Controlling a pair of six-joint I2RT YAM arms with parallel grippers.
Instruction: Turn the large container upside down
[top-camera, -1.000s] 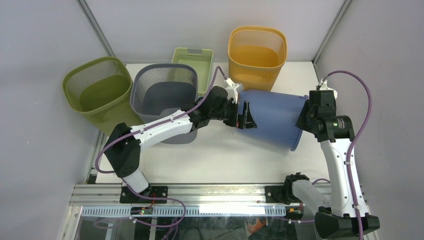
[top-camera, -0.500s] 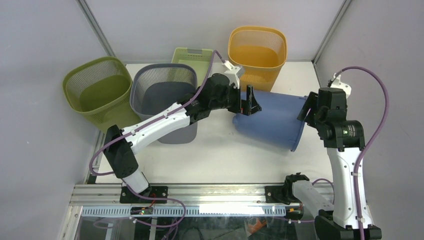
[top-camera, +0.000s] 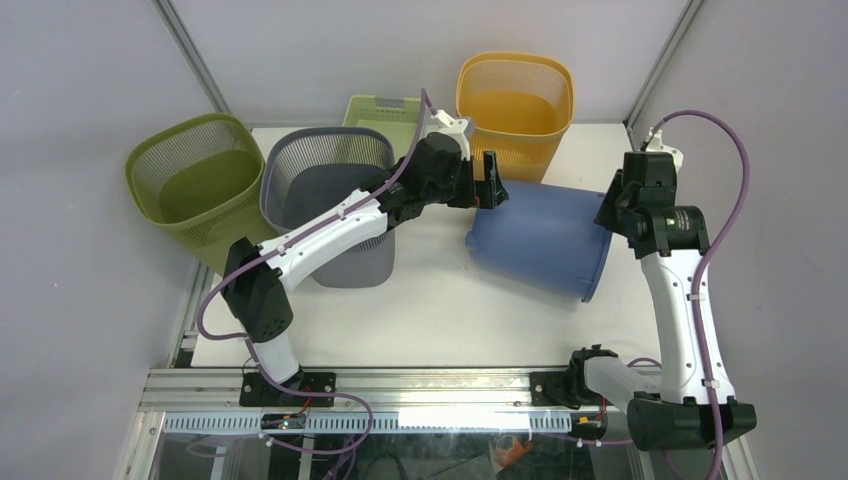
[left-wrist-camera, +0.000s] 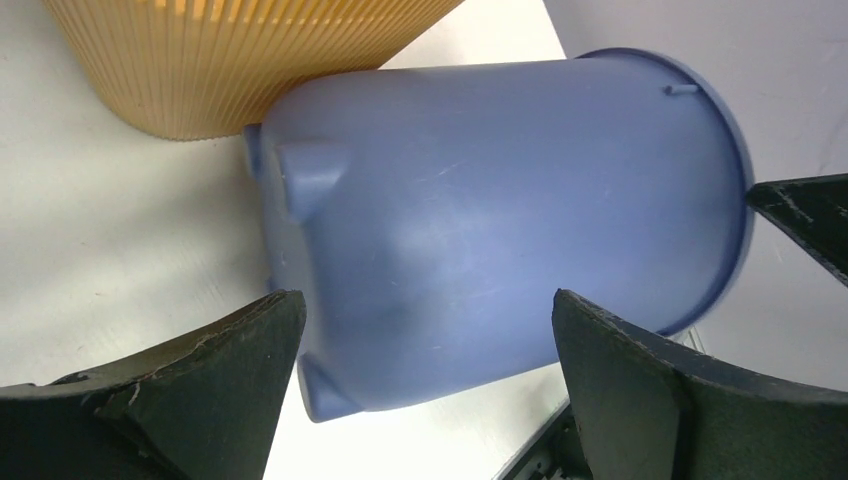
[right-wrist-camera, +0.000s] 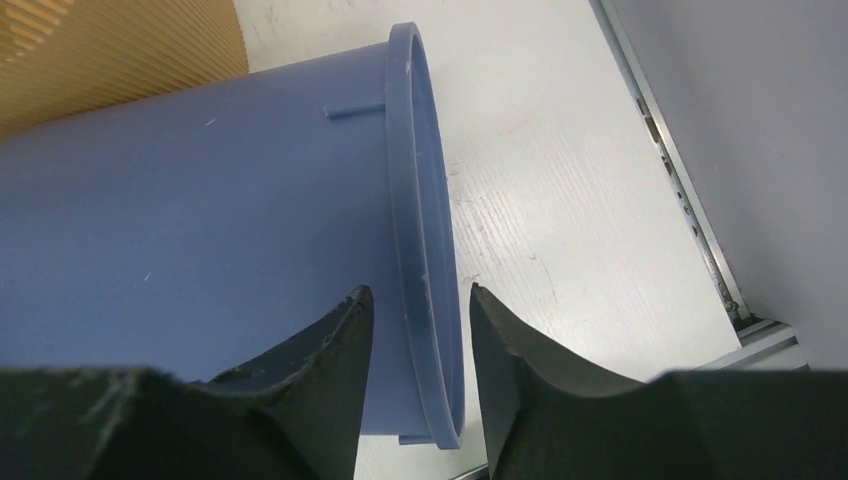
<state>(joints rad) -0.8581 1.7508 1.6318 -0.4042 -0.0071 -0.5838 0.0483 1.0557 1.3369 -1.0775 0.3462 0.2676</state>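
The large container (top-camera: 540, 235) is a blue plastic bucket lying on its side on the white table, base to the left and rim to the right. In the left wrist view the container (left-wrist-camera: 480, 230) lies below my left gripper (left-wrist-camera: 425, 298), which is wide open and holds nothing. That left gripper (top-camera: 488, 180) hovers over the base end, near the orange basket. My right gripper (right-wrist-camera: 420, 290) is partly open, its two fingers on either side of the container's rim (right-wrist-camera: 425, 200), with small gaps showing. From above, the right gripper (top-camera: 608, 208) sits at the rim's far side.
An orange mesh basket (top-camera: 515, 100) stands right behind the container. A grey basket (top-camera: 330, 190), an olive basket (top-camera: 195, 180) and a pale green tray (top-camera: 385, 120) fill the back left. The table's right edge rail (right-wrist-camera: 690, 210) runs close to the rim.
My left gripper has lifted off the container's base and drawn back toward the orange basket. The right gripper pulled away, then returned over the rim, its jaws wider. The container stays on its side.
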